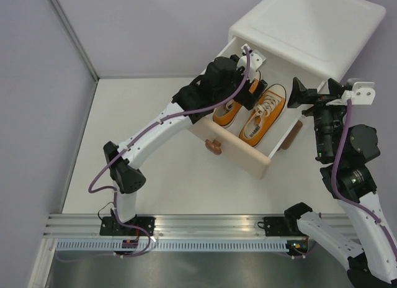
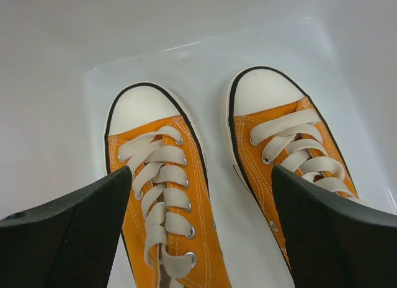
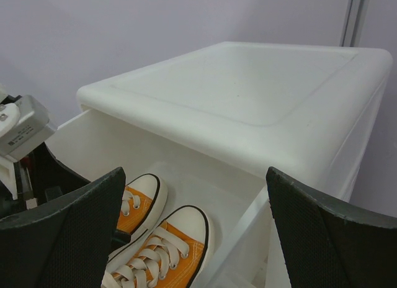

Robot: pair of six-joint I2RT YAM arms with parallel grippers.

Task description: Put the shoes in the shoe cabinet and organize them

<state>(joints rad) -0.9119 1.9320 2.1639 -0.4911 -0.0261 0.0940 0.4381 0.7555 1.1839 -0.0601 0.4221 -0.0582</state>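
Note:
The white shoe cabinet [image 1: 310, 27] stands at the back right with its beige upper drawer [image 1: 239, 157] pulled out. Two orange sneakers [image 1: 228, 111] [image 1: 265, 114] lie side by side in it, toes toward the cabinet. My left gripper [image 1: 245, 92] hangs open and empty over the drawer, its jaws spread wide above both shoes [image 2: 164, 195] [image 2: 291, 139]. My right gripper [image 1: 299, 92] is open and empty at the drawer's right side, facing the cabinet [image 3: 248, 95] and the shoes [image 3: 173, 251]. The red shoes are out of view, and only an end of the brown lower drawer shows.
A brown bear-head knob [image 1: 214, 145] sticks out of the drawer front toward the arms. Grey walls close in on the left and behind the white table [image 1: 142, 114]. A metal rail [image 1: 205, 226] runs along the near edge.

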